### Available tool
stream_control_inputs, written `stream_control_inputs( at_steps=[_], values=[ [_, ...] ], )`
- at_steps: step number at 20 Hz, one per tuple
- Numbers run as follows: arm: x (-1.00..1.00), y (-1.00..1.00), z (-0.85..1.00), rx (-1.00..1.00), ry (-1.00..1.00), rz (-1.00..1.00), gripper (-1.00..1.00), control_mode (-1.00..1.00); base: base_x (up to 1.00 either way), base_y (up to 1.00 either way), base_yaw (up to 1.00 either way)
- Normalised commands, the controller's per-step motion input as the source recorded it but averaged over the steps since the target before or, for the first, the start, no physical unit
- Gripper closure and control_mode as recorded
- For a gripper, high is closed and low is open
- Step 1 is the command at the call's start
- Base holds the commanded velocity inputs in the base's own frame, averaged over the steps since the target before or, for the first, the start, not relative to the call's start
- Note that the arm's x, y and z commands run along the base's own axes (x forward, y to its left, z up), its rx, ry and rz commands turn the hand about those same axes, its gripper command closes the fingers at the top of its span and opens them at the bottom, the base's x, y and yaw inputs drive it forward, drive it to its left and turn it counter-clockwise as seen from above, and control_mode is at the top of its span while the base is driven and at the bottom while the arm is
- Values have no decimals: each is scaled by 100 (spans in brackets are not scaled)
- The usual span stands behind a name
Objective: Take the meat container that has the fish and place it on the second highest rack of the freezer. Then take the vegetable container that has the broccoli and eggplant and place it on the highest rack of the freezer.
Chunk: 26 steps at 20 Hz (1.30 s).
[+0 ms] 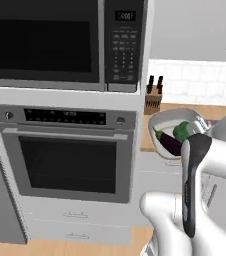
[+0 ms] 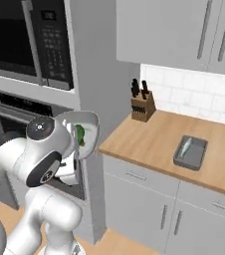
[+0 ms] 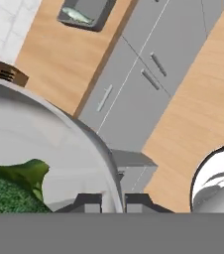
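The gripper (image 3: 113,201) is pinched tight on the rim of the round pale bowl (image 3: 44,134), its two dark fingertips (image 3: 86,202) standing one on each side of the thin wall at the 6 o'clock edge of the hand view. The bowl is held up in the air, clear of the wooden counter (image 2: 149,137), and tipped so that its open face turns toward the left base camera; in that view the bowl (image 1: 160,122) sits at about 3 o'clock, just right of the oven (image 1: 67,150). Inside it lie the eggplant (image 1: 169,142), its long axis running from 10 o'clock down to 4 o'clock, and the broccoli (image 1: 182,131) touching it on the upper right. In the hand view the broccoli (image 3: 15,186) shows as a green lumpy mass at 8 o'clock inside the bowl wall. From the right base camera the bowl (image 2: 87,124) appears with its open inside in view at 9 o'clock, in front of the tall grey panel beside the microwave (image 2: 20,40). The meat container (image 2: 190,152) rests flat on the counter at 3 o'clock in that view, well apart from the bowl, its long axis running from 1 o'clock to 7 o'clock, with the fish (image 2: 185,147) lying lengthwise along its left side. A knife block (image 2: 142,105) stands at the back of the counter against the white tiled wall.
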Motion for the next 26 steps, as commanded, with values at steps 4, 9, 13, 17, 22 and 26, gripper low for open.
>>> stream_control_inputs(
  at_steps=[4,9,13,17,22,26],
  values=[
    [0,0,0,0,0,0,100,100,-9,100,46],
    [0,0,0,0,0,0,100,100,15,100,37],
    [0,0,0,0,0,0,100,100,90,100,20],
    [0,0,0,0,0,0,100,100,94,100,19],
    [0,0,0,0,0,0,100,100,38,100,19],
    [0,0,0,0,0,0,100,100,17,100,32]
  ],
)
